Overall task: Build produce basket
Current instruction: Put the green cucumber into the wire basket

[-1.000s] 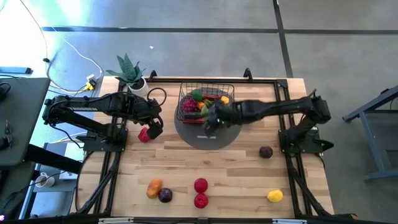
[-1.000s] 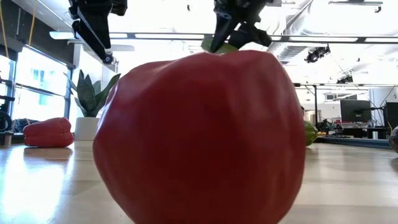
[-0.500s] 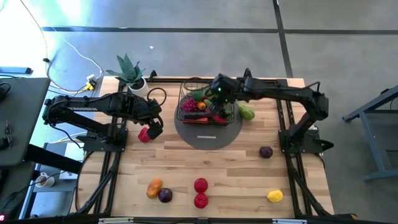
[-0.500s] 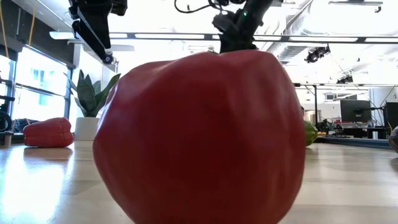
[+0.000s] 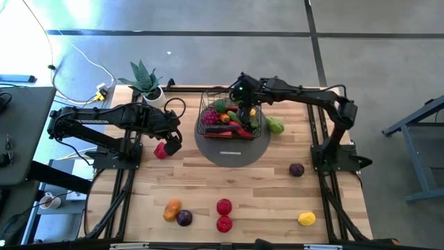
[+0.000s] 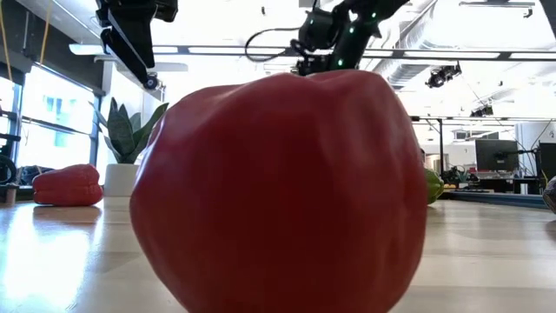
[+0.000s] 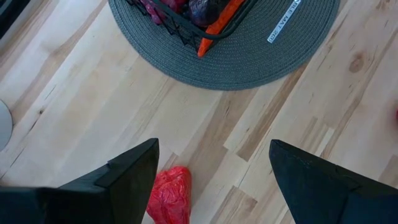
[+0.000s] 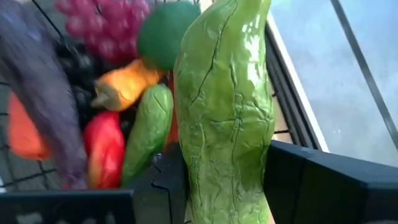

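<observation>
Pale wooden bench (image 5: 263, 187) under bright light: the right claw (image 5: 244, 104) hovers over the black wire basket (image 5: 231, 114) on its grey mat (image 7: 249, 53), pinching a long wrinkled green vegetable (image 8: 225, 112). Left claw (image 7: 211, 165) hangs spread above a red pepper (image 7: 169, 196). More produce lies scattered along the bench's near edge.

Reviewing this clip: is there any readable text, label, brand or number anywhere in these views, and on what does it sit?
White tag on the grey round mat, near its rim: dark print is there, too small and tilted to read with confidence.
The same tag shows in the high view as a pale strip in front of the basket: unreadable.
Produce, table, arms and potted plant: no text visible.
Room behind the table in the low view: no readable sign.
</observation>
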Available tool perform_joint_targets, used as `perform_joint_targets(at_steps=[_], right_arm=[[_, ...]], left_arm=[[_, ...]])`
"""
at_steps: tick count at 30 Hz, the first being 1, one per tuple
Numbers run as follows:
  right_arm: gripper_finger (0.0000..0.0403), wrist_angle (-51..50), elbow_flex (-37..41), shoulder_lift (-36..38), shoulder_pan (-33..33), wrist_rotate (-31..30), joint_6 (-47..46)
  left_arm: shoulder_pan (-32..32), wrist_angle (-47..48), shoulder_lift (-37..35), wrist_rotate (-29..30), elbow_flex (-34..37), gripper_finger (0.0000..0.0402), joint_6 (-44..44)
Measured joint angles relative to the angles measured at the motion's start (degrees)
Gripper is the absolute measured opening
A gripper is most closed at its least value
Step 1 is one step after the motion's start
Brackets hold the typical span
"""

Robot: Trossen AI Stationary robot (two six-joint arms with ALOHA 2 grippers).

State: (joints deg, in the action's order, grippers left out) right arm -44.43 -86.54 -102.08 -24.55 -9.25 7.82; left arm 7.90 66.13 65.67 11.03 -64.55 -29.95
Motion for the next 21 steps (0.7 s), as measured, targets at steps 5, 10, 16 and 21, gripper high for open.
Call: perform_joint_targets(at_steps=[5, 10, 16, 21], right_arm=[[0.0134, -0.9, 0.0, -2.2, -1.2, 0.6, 1.6], [0.0134, -1.7, 0.0, -3.8, -2.2, -0.5, 4.2], [0.0135, -2.3, 0.0, -4.9, -2.6, -2.3, 5.3], [0.0175, -2.8, 0.0, -4.9, -2.4, -2.4, 5.3]], left_arm=[[0.0, 0.0, 0.0, 0.0, 0.0, 0.0296, -1.1], [0.0, 0.0, 0.0, 0.1, 0.0, 0.0296, -1.4], [0.0, 0.0, 0.0, 0.1, 0.0, 0.0296, -2.9], [0.0, 0.0, 0.0, 0.1, 0.0, 0.0296, -2.9]])
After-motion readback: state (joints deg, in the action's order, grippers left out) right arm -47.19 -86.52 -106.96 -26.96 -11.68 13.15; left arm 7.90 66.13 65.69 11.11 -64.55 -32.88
